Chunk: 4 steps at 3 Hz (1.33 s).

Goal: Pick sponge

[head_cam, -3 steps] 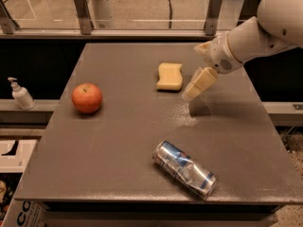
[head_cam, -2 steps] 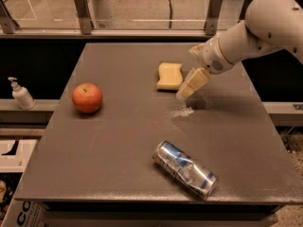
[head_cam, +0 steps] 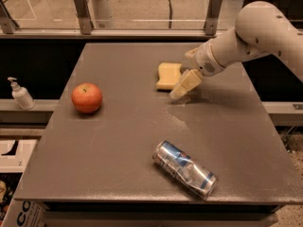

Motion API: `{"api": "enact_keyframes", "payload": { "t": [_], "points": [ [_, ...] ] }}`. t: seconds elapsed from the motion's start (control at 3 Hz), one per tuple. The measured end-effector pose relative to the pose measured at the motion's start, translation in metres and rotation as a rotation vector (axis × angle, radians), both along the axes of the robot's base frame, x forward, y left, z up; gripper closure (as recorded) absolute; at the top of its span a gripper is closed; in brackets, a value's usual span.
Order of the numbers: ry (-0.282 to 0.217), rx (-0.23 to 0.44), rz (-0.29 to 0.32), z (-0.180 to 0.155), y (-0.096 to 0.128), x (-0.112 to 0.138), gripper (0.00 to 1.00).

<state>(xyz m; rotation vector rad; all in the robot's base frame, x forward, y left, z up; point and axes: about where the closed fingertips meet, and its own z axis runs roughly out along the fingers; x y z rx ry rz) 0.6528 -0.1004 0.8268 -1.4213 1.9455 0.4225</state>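
Sponge (head_cam: 168,75) lies flat on the table (head_cam: 236,141), far-centre, well in from every edge. The gripper (head_cam: 183,85) hangs just right of it, low over the surface and tilted down-left, its tip beside the sponge's near right corner. We cannot tell whether they touch, but the gripper is spread wide. The arm (head_cam: 255,32) reaches in across the right edge. An apple (head_cam: 87,98) sits near the left edge, well apart from the sponge. A dented can (head_cam: 185,168) lies on its side near the front edge. We note bare tabletop between these three — also from the gripper out to the right edge.
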Motion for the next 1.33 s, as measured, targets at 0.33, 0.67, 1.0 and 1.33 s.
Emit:
{"api": "enact_keyframes", "payload": {
  "t": [0.33, 0.67, 1.0, 1.33],
  "points": [
    [0.016, 0.012, -0.011, -0.0062, 0.0027, 0.0016, 0.00],
    [0.020, 0.020, -0.010, -0.0091, 0.0067, 0.0021, 0.16],
    [0.023, 0.028, -0.013, -0.0085, 0.0079, 0.0026, 0.39],
    [0.020, 0.034, -0.015, -0.0053, 0.0073, 0.0029, 0.63]
  ]
}}
